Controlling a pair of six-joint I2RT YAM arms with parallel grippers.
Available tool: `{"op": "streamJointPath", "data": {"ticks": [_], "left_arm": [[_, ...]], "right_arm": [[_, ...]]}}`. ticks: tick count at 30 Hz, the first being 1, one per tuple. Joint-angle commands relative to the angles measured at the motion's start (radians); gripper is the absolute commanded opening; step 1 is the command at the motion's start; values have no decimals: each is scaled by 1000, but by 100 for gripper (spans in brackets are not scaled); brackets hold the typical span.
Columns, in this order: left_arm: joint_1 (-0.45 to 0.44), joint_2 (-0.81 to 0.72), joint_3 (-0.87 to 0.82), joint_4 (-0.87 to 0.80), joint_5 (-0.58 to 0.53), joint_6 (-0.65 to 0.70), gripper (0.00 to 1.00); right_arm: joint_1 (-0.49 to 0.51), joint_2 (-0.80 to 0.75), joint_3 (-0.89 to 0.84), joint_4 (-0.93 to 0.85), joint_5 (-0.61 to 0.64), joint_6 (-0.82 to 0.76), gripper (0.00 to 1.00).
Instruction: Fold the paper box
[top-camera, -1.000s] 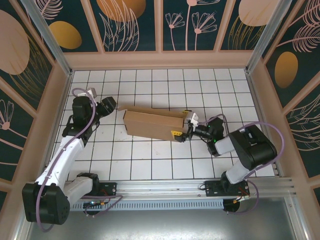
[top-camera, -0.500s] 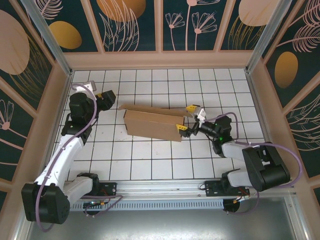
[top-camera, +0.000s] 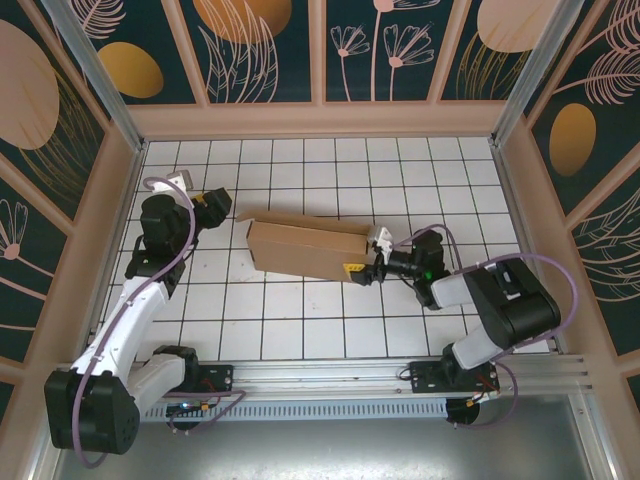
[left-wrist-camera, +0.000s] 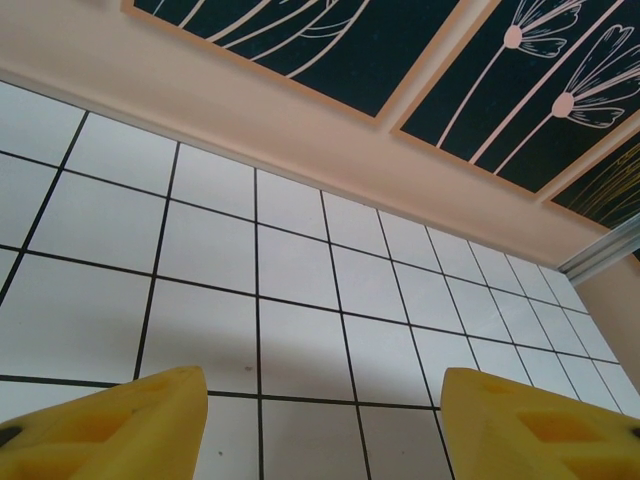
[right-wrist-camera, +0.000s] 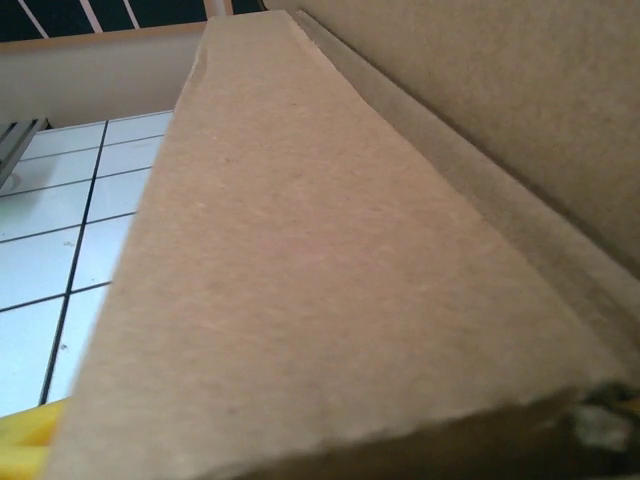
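We judge the three-o'clock end of the plain brown corrugated cardboard box (top-camera: 300, 250) is being tucked; the right gripper (top-camera: 368, 256) straddles it, grip unclear. The left gripper (top-camera: 215, 203), fingers wide and empty, should brace nine o'clock.

No writing, label, brand name, number or sign can be read in any of the views. The paper box (top-camera: 305, 250) shows bare brown cardboard on every face in view, both from above and close up at the right wrist. The panels of the back wall (top-camera: 270, 50) carry drawn flowers, leaves and ovals, not letters. The white tiles of the bench (top-camera: 300, 330) bear plain black grid lines.
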Motion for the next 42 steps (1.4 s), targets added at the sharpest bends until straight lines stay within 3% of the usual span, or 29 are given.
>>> {"op": "streamJointPath", "data": {"ticks": [1,8,16,21,26,29,31,42], "left_arm": [[-2,1,27,33,17,-25,63],[-3,20,40,53,43,-43,61],[-3,52,46,64,48,-33,60],[-3,63,42,47,46,-15,60],[-2,64,33,52,46,-8,60],[-3,65,36,55,45,-10,61],[-2,66,40,56,48,-13,62],[-3,46,57,38,17,1,67]], "right_arm": [[-34,49,87,3,-105,-47,67],[-74,134,250,-195,-205,-170,55],[-149,243,492,-593,-331,-410,54],[-166,299,564,-645,-356,-432,55],[-166,295,543,-585,-339,-410,71],[-168,276,482,-453,-317,-338,81],[-173,266,443,-350,-302,-276,99],[-266,208,312,181,-295,127,99]]}}
